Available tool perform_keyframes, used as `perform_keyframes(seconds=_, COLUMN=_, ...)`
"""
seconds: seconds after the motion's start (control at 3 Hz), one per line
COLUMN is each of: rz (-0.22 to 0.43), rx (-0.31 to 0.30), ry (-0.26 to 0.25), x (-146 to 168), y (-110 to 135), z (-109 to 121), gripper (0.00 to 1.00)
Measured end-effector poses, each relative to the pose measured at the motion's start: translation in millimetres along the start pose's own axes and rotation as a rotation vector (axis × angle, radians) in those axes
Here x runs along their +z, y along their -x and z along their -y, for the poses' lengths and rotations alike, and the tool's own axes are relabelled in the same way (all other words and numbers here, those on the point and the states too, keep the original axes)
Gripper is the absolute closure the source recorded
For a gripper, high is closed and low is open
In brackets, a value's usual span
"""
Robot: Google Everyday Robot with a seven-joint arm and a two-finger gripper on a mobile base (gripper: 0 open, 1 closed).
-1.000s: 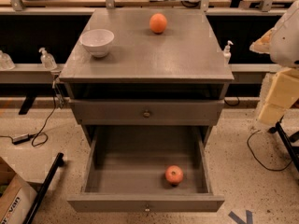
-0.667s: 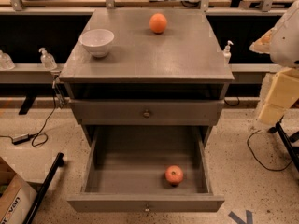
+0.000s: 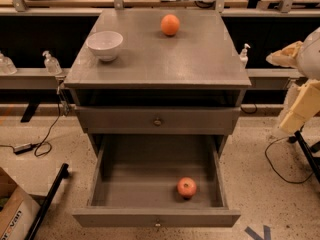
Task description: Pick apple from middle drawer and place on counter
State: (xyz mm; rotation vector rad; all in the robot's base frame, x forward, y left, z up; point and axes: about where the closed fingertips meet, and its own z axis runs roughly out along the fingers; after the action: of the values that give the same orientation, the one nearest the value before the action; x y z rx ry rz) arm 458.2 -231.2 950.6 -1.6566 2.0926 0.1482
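The apple, small and red with a paler patch, lies on the floor of the open middle drawer, near its front right. The drawer is pulled far out below the shut upper drawer. The counter is the cabinet's flat grey top. My gripper is at the frame's right edge with the cream-coloured arm, higher than the counter, well to the right of the cabinet and far from the apple.
A white bowl stands at the counter's left and an orange fruit at its rear middle. A cardboard box and a black pole lie on the floor at left. Cables run on the floor at both sides.
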Motion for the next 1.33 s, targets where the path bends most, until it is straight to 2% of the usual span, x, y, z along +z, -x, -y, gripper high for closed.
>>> perform_keyframes(seconds=0.33, rz=0.021, rx=0.007, ry=0.013, x=7.9, y=0.9, z=-0.4, gripper=0.00)
perform_keyframes(seconds=0.67, rz=0.072, rx=0.057, ry=0.009, x=16.4, y=-5.1, z=2.3, gripper=0.00)
perform_keyframes(seconds=1.0, rz=0.208, rx=0.093, ry=0.018, x=63.3, y=-0.8, z=6.8, gripper=0.00)
perform_keyframes(seconds=1.33, rz=0.282, rx=0.107, ry=0.026, x=100.6, y=1.6, z=13.5, gripper=0.00)
